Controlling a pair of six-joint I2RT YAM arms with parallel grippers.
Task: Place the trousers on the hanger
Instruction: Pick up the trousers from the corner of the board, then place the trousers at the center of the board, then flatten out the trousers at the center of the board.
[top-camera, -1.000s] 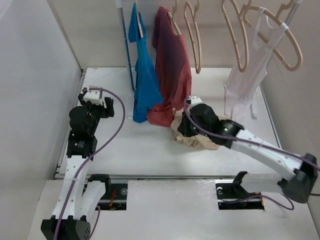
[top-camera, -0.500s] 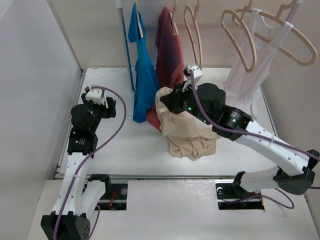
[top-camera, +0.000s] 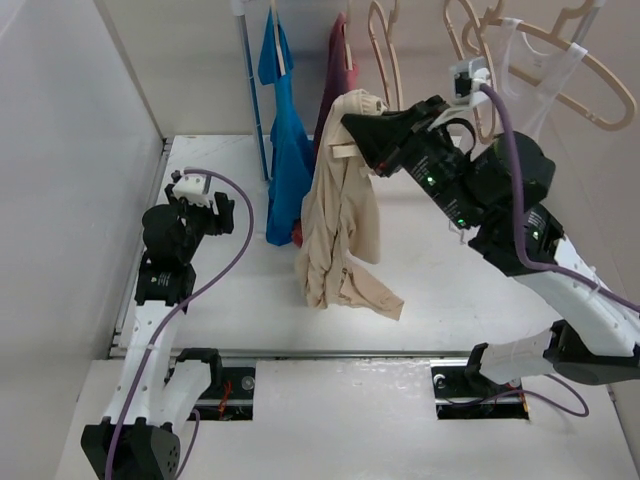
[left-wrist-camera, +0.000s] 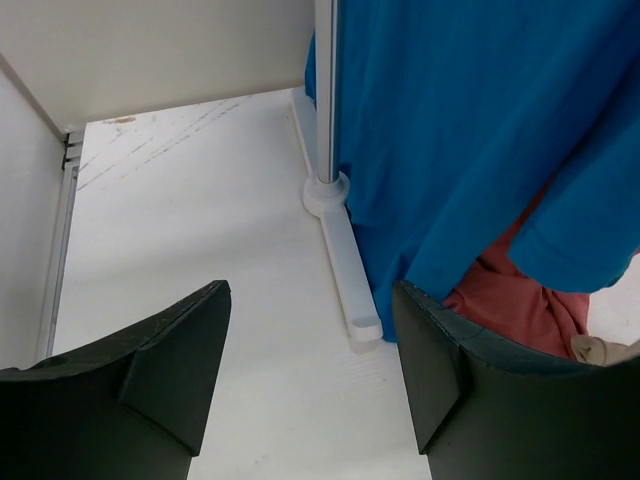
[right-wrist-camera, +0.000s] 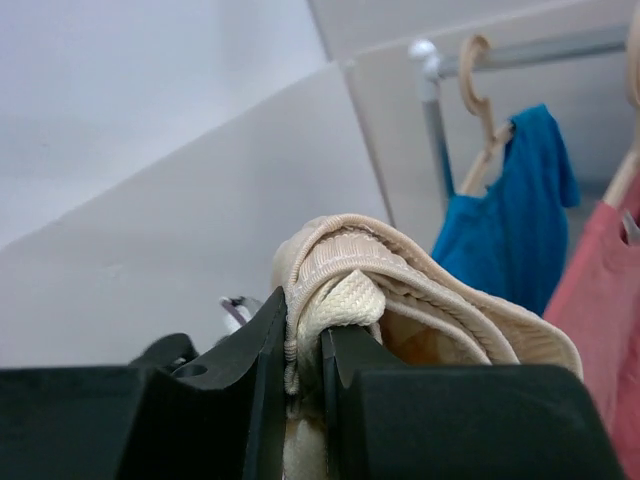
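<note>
My right gripper is shut on the waistband of the beige trousers and holds them high above the table. The legs hang down and the hems drape on the table. In the right wrist view the ribbed waistband and drawstring are pinched between my jaws. An empty pale wooden hanger hangs on the rail just behind and right of the held waistband. Another empty hanger hangs further right. My left gripper is open and empty at the left, well above the table; in its own view the open fingers frame bare table.
A blue T-shirt and a dull red T-shirt hang on the rail behind the trousers. A white vest hangs on a hanger at the right. The rack's white post and foot stand ahead of my left gripper. Walls close both sides.
My right gripper has risen from the table up toward the rail with the trousers in it, and the fabric has unfolded from a heap to a long hanging drape. The left arm has barely moved.
</note>
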